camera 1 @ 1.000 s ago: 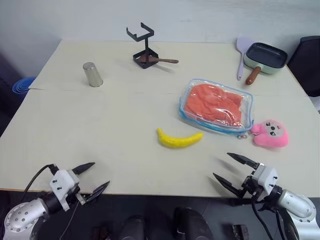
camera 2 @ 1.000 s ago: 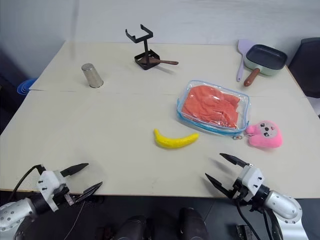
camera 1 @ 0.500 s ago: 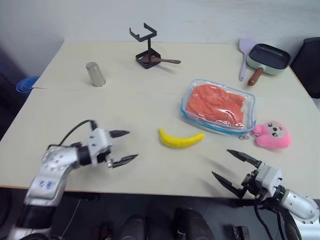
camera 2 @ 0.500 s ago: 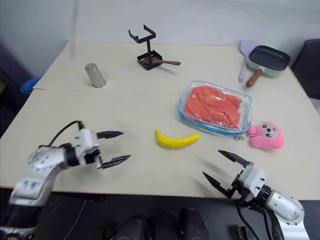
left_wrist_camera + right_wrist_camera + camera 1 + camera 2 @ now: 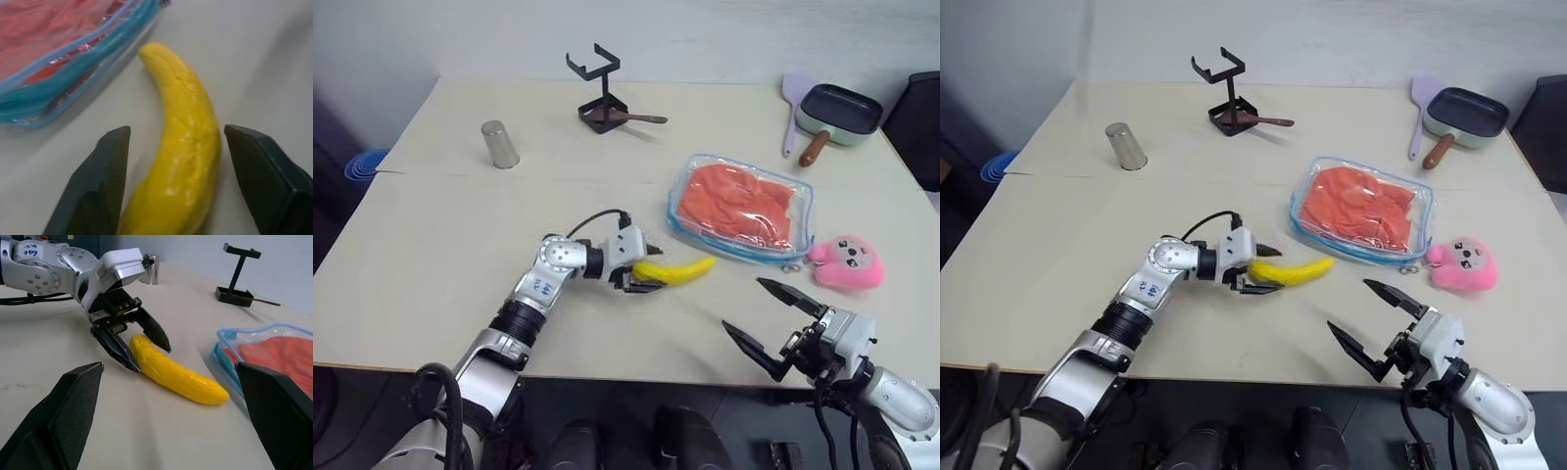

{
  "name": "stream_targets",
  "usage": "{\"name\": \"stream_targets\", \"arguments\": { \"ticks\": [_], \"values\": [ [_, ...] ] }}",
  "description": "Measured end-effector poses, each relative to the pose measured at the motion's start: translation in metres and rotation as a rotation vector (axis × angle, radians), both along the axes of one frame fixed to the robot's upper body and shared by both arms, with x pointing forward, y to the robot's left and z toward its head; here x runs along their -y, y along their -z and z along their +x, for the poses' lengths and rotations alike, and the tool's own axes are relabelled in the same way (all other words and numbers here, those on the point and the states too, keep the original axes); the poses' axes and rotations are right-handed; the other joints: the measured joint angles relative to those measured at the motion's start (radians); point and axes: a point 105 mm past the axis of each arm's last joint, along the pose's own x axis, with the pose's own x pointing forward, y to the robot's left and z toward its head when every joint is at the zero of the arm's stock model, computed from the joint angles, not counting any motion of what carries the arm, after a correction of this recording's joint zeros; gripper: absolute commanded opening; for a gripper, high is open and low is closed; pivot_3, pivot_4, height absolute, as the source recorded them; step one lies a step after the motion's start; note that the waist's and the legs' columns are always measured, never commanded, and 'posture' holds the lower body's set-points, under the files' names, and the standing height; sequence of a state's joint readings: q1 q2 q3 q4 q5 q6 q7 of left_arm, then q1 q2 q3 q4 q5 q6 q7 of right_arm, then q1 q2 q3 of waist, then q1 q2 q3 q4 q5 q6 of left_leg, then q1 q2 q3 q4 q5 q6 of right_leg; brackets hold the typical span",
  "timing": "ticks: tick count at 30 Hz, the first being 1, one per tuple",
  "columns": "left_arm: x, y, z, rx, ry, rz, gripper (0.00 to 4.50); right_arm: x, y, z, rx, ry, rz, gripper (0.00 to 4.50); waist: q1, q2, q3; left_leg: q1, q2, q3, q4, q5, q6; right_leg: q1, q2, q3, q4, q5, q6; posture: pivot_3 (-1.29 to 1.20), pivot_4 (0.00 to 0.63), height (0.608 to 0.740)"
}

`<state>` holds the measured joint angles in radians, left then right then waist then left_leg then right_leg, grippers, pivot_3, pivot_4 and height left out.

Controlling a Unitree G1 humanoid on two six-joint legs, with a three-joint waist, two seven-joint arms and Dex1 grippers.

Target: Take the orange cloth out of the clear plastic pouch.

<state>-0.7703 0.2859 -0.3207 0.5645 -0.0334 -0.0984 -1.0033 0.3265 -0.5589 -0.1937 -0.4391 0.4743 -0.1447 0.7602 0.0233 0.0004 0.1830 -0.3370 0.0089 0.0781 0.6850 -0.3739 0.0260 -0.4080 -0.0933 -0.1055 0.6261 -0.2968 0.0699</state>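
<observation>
The soft bright orange cloth (image 5: 736, 202) remains sealed inside the one clear, blue-edged plastic pouch (image 5: 741, 208), toward the tabletop's (image 5: 460, 245) right edge. The left gripper (image 5: 638, 273) has swung across to straddle the one yellow banana's (image 5: 674, 271) end, jaws narrowing but not yet gripping, likely clearing it first. The right gripper (image 5: 771, 318) hovers wide open, empty, at the near edge.

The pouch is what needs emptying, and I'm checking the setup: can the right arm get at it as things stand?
Probably yes. The right gripper hangs open near the table's front edge, and bare table lies between it and the pouch; the pink toy sits off to the side.
</observation>
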Motion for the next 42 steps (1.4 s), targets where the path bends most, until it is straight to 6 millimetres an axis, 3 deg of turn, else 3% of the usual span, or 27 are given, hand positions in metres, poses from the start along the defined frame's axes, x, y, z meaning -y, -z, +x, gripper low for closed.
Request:
{"name": "stream_targets", "arguments": {
  "ticks": [4, 8, 10, 13, 16, 18, 22, 26, 29, 32, 35, 37, 40, 42],
  "values": [
    [-0.01, -0.001, 0.002, 0.002, -0.015, -0.004, 1.2, -0.002, -0.011, 0.012, 0.03, 0.01, 0.01, 4.5, -0.003, 0.0, 0.0, 0.0, 0.0, 0.0, 0.0, 0.0, 0.0, 0.0, 0.0, 0.0, 0.0, 0.0, 0.0, 0.0, 0.15, 0.74],
    [-0.045, -0.003, 0.005, -0.009, -0.157, -0.116, 1.13, -0.015, -0.021, 0.021, 0.048, -0.047, 0.041, 4.5, -0.014, 0.0, 0.0, 0.0, 0.002, -0.001, 0.0, 0.001, -0.001, 0.0, 0.0, 0.0, 0.001, 0.0, 0.0, 0.0, 0.15, 0.74],
    [-0.073, -0.004, 0.008, -0.015, -0.297, -0.18, 1.13, -0.029, -0.021, 0.022, 0.041, -0.124, 0.045, 4.5, -0.023, 0.0, 0.0, 0.0, 0.002, -0.001, 0.0, 0.001, -0.001, -0.001, 0.0, 0.0, 0.001, 0.0, 0.0, 0.0, 0.15, 0.74],
    [-0.139, -0.011, 0.001, 0.011, -0.591, -0.253, 1.13, -0.055, -0.017, 0.019, 0.033, -0.293, 0.023, 4.5, -0.036, -0.001, 0.0, 0.0, 0.003, -0.002, -0.001, 0.001, -0.001, -0.001, 0.0, 0.0, 0.001, 0.0, 0.0, 0.0, 0.15, 0.74],
    [-0.212, -0.01, -0.028, 0.0, -0.912, -0.27, 1.13, -0.069, -0.012, 0.019, 0.025, -0.412, -0.001, 4.5, -0.043, -0.001, 0.001, 0.0, 0.003, -0.004, -0.001, 0.001, -0.001, 0.0, -0.001, -0.001, 0.001, 0.0, 0.0, 0.0, 0.15, 0.74],
    [-0.244, -0.01, -0.05, -0.011, -1.049, -0.264, 1.13, -0.07, -0.009, 0.023, 0.023, -0.437, -0.006, 4.5, -0.032, -0.002, 0.001, 0.0, 0.002, -0.005, -0.001, 0.0, 0.0, 0.001, -0.003, -0.001, 0.0, 0.0, 0.0, 0.0, 0.15, 0.74],
    [-0.287, -0.006, -0.089, -0.043, -1.212, -0.211, 2.38, -0.066, 0.001, 0.029, 0.004, -0.456, -0.021, 4.5, -0.009, -0.003, 0.001, 0.0, 0.0, -0.009, 0.0, 0.0, 0.0, 0.002, -0.004, -0.002, -0.004, 0.0, 0.0, 0.0, 0.15, 0.74],
    [-0.284, -0.017, -0.093, -0.032, -1.189, -0.225, 3.48, -0.058, 0.008, 0.035, -0.043, -0.418, -0.019, 4.5, 0.003, -0.003, 0.001, -0.001, -0.001, -0.01, 0.0, -0.001, 0.0, 0.002, -0.005, -0.002, -0.004, 0.0, 0.0, 0.0, 0.15, 0.74],
    [-0.275, -0.04, -0.086, 0.056, -1.104, -0.235, 4.39, -0.045, 0.0, 0.048, -0.059, -0.326, -0.011, 4.5, -0.003, -0.003, 0.001, -0.001, -0.001, -0.01, -0.001, -0.001, -0.001, 0.002, -0.005, -0.002, -0.004, 0.0, -0.001, 0.0, 0.15, 0.74],
    [-0.255, -0.062, -0.092, 0.17, -0.924, -0.219, 4.39, -0.028, -0.006, 0.068, -0.05, -0.206, -0.167, 4.5, -0.024, -0.002, 0.001, -0.001, -0.001, -0.009, -0.001, -0.001, -0.001, 0.0, -0.005, -0.002, -0.004, 0.0, -0.001, 0.0, 0.15, 0.74],
    [-0.239, -0.07, -0.099, 0.169, -0.785, -0.227, 4.45, -0.008, -0.008, 0.092, -0.048, -0.061, -0.32, 4.5, -0.033, -0.002, 0.001, -0.001, -0.001, -0.009, -0.001, 0.0, -0.002, 0.0, -0.005, -0.002, -0.003, 0.0, -0.001, 0.0, 0.15, 0.74],
    [-0.232, -0.068, -0.102, 0.137, -0.723, -0.21, 4.45, -0.002, -0.01, 0.106, -0.043, 0.004, -0.391, 4.5, -0.038, -0.002, 0.001, -0.001, -0.001, -0.009, -0.001, 0.0, -0.002, 0.0, -0.004, -0.002, -0.003, -0.001, -0.001, 0.0, 0.15, 0.74],
    [-0.202, -0.05, -0.105, 0.04, -0.573, -0.207, 4.45, -0.008, -0.004, 0.135, -0.017, 0.074, -0.54, 4.5, -0.049, -0.001, 0.001, -0.001, -0.001, -0.009, -0.001, 0.001, -0.002, 0.0, -0.004, -0.002, -0.002, -0.001, -0.001, 0.0, 0.15, 0.74],
    [-0.192, -0.045, -0.105, 0.014, -0.533, -0.214, 4.5, -0.011, 0.002, 0.145, -0.012, 0.092, -0.57, 4.1, -0.051, -0.001, 0.001, -0.002, -0.001, -0.009, -0.001, 0.001, -0.002, -0.001, -0.004, -0.002, -0.001, -0.001, -0.001, 0.0, 0.15, 0.74]
  ]
}}
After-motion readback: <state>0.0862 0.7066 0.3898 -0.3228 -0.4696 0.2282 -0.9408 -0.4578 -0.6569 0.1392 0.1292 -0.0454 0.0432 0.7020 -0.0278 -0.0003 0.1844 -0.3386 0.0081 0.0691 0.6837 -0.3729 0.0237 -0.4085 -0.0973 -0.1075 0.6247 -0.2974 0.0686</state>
